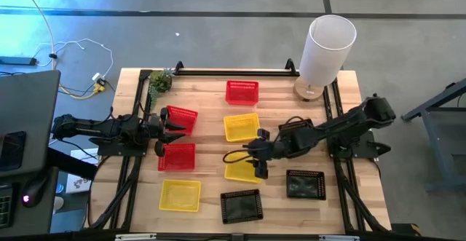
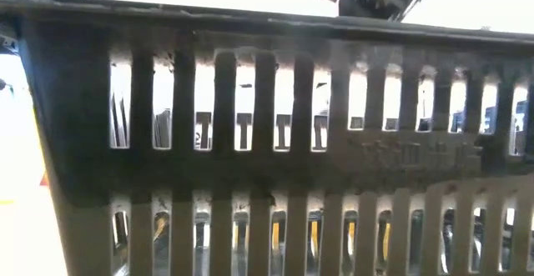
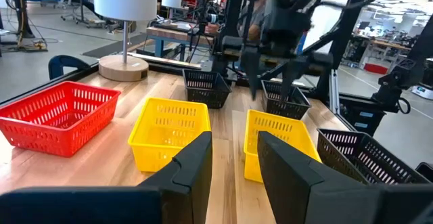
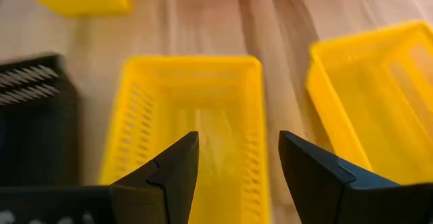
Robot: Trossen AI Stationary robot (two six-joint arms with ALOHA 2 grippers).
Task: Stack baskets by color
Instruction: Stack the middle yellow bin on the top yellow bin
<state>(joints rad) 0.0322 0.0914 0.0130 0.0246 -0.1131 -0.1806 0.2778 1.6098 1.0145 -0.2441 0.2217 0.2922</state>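
Baskets lay spread over the wooden desk [image 1: 211, 186]. Nearest the front edge: a yellow basket [image 1: 180, 195], a black basket [image 1: 240, 206] and a second black basket [image 1: 305, 184]. Next row back: a red basket [image 1: 177, 156] by the left claw [image 1: 169, 132], fingers apart and holding nothing, and a yellow basket [image 1: 240, 170] under the right claw [image 1: 256, 156], fingers spread wide above the basket's open top, nothing clamped. Farther back: another red basket [image 1: 181, 119] and another yellow basket [image 1: 241, 127]. Farthest: a third red basket [image 1: 242, 92], a small green plant [image 1: 160, 80] and a tall white cylinder [image 1: 327, 49] at the back corners.
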